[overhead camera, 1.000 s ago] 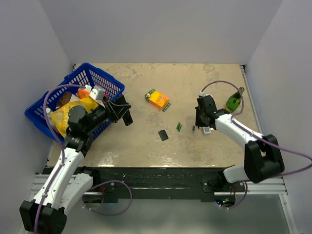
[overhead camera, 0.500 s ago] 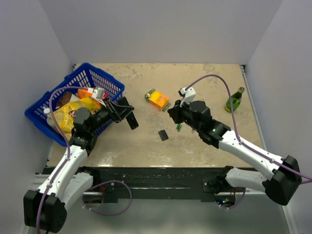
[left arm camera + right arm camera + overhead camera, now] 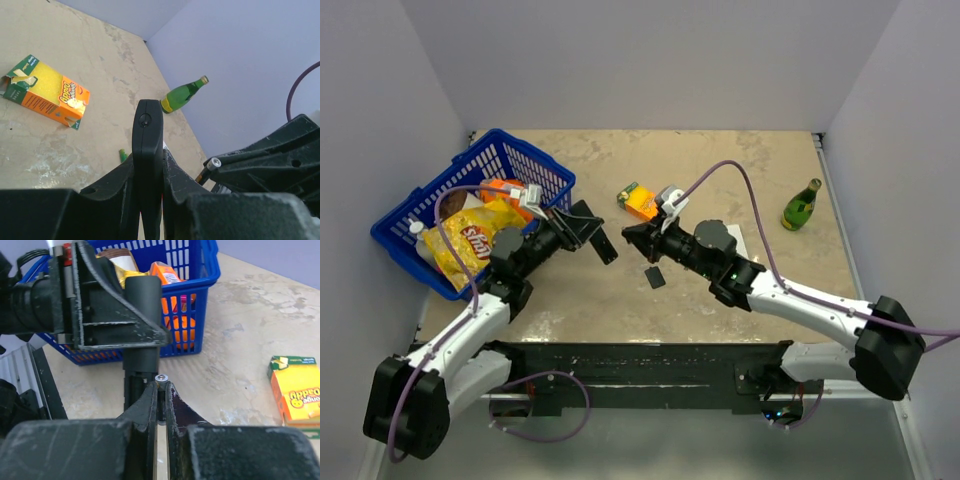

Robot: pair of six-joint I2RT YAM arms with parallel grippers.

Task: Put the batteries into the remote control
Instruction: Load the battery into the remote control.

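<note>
My left gripper [image 3: 580, 229] is shut on the black remote control [image 3: 602, 243] and holds it above the table, tilted. In the left wrist view the remote [image 3: 147, 135] stands between the fingers [image 3: 175, 175]. My right gripper [image 3: 633, 237] is shut on a thin battery [image 3: 160, 379] whose silver tip shows between the fingers. The tip is still a little short of the remote [image 3: 142, 315], near its open compartment [image 3: 133, 385] with a spring. A second green battery [image 3: 122, 155] lies on the table. The small black cover [image 3: 655, 277] lies flat below the grippers.
A blue basket [image 3: 552, 178] with snack packs stands at the left, also in the right wrist view [image 3: 207, 275]. An orange box [image 3: 642, 203] lies mid-table. A green bottle [image 3: 801, 205] stands at the right. A white bar [image 3: 734, 236] lies behind the right arm.
My right arm has swung from the right side of the table leftward toward the remote, carrying the battery. My left gripper has moved the remote a little rightward toward it.
</note>
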